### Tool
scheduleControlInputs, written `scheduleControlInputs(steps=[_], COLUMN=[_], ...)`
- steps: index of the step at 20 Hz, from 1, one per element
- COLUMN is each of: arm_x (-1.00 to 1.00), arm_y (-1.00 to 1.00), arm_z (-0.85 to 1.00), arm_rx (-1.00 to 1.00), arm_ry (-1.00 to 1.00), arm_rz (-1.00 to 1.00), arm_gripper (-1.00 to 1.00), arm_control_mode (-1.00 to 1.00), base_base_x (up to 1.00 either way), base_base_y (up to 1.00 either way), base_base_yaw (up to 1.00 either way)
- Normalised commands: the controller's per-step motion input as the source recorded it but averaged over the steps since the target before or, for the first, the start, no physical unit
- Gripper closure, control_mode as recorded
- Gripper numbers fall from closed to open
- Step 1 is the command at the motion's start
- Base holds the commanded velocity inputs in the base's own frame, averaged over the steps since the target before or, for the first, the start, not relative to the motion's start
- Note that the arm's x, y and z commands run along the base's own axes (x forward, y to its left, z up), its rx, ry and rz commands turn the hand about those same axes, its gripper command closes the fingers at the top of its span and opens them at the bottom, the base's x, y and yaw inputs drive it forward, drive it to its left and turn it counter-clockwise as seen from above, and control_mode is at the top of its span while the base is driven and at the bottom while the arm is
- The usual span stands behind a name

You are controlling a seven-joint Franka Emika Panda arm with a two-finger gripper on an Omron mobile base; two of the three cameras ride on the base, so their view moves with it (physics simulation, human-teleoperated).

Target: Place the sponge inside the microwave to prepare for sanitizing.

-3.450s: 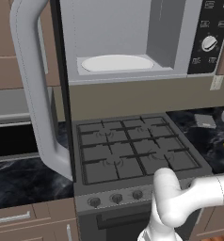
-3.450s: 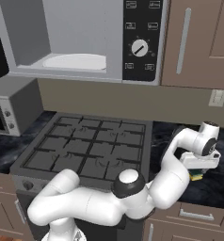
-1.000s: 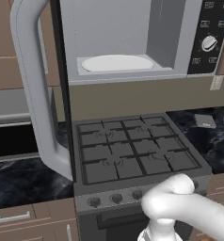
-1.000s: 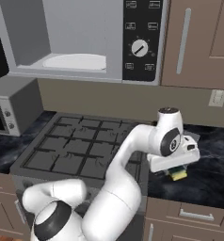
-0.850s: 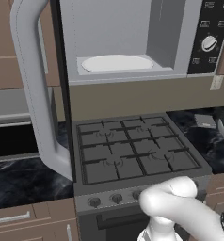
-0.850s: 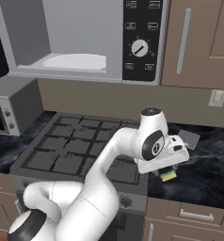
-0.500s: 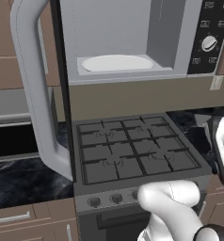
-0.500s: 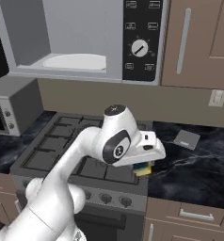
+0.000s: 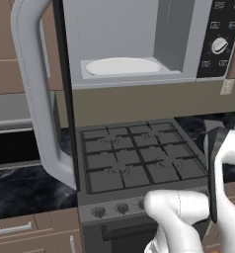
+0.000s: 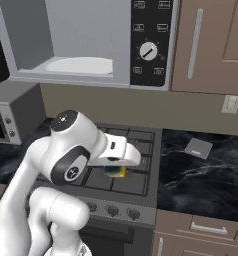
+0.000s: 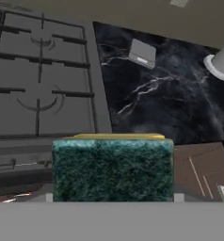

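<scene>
On microwave [image 10: 86, 42] panel: markings unreadable; sponge [image 11: 112, 169] unbranded.

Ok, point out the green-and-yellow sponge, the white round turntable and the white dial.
green-and-yellow sponge [image 11: 112, 169], hand view, green scouring face.
white round turntable [image 9: 122, 66], left base view, plate centre.
white dial [image 10: 148, 51], right base view, knob centre.
</scene>
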Motion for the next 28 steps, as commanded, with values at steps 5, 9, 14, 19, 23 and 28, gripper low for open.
scheduleControlInputs(steps=[5,9,14,19,23,28], arm_x=[-0.37,-0.22,-0.02,0.0,-0.07,0.0], arm_y=[0.63,0.45,0.52,0.66,0.53,0.16], arm_z=[0.75,0.74,0.67,0.38,0.16,0.24], arm_rx=[0.04,0.14,0.11,0.03,-0.14,-0.07], arm_ry=[-0.41,-0.28,-0.05,0.11,-0.11,-0.05], arm_rz=[-0.01,0.06,0.22,0.25,0.01,-0.07], arm_gripper=[1.0,1.0,1.0,1.0,1.0,1.0], arm_control_mode=[-1.0,-1.0,-1.0,-1.0,-1.0,-1.0], base_base_x=[0.0,0.0,0.0,0.0,0.0,0.0], base_base_y=[0.0,0.0,0.0,0.0,0.0,0.0], base_base_yaw=[0.0,0.0,0.0,0.0,0.0,0.0])
